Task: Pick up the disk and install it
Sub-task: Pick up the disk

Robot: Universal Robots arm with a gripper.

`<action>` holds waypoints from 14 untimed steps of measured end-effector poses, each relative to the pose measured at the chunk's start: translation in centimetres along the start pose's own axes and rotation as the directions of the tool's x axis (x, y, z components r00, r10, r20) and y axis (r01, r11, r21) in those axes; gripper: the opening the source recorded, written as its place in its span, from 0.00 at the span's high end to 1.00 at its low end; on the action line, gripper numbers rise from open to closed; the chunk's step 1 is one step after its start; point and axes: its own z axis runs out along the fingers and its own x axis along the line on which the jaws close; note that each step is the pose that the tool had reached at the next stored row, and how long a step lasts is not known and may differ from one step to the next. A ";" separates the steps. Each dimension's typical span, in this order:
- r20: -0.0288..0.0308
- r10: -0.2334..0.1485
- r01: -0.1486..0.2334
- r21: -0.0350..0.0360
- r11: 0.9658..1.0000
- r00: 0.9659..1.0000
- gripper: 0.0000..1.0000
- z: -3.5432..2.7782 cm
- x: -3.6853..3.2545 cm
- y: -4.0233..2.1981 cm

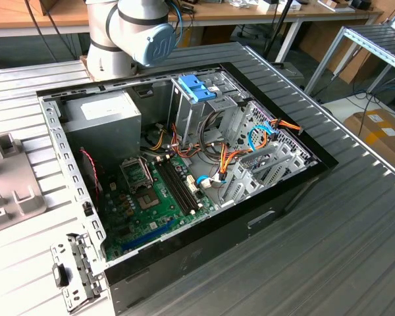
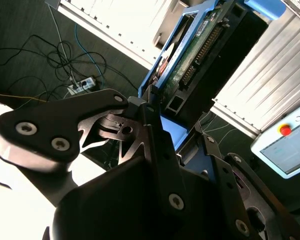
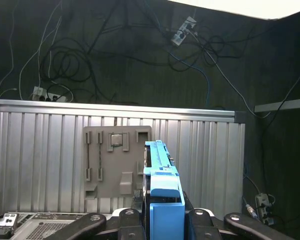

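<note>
The gripper (image 3: 165, 222) is closed on the disk (image 3: 163, 182), pinching it by its sides. In the first wrist view the disk stands edge-on between the two dark fingers (image 3: 132, 220), its blue tab nearest the camera and its blue rail running away from it. In the second wrist view the gripper (image 2: 152, 117) grips the near end of the disk (image 2: 200, 50), whose green circuit board and connector row face the camera inside the blue rail. Behind the disk in the first wrist view is the ribbed table (image 3: 40, 160) with a grey fixture (image 3: 115, 167) on it, and dark floor with cables (image 3: 65, 60) beyond. In the exterior view the arm (image 1: 131, 33) rises behind an open case (image 1: 184, 263) holding a motherboard (image 1: 151, 197), a power supply (image 1: 102, 122) and a blue latch (image 1: 196, 87) on the drive cage.
</note>
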 end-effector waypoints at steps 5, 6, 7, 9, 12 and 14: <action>0.000 0.000 0.000 0.000 1.000 1.000 0.63 -0.43 -0.02 0.01; 0.000 0.000 0.000 0.000 1.000 1.000 0.63 -0.50 -0.02 0.01; 0.000 0.000 0.000 0.000 1.000 1.000 0.63 -0.57 -0.03 0.02; 0.000 0.000 0.000 0.000 1.000 1.000 0.63 -0.78 -0.04 0.02; 0.000 0.000 0.000 0.000 1.000 1.000 0.63 -0.89 -0.05 0.02; 0.000 0.000 0.000 0.000 1.000 1.000 0.63 -0.88 -0.04 0.03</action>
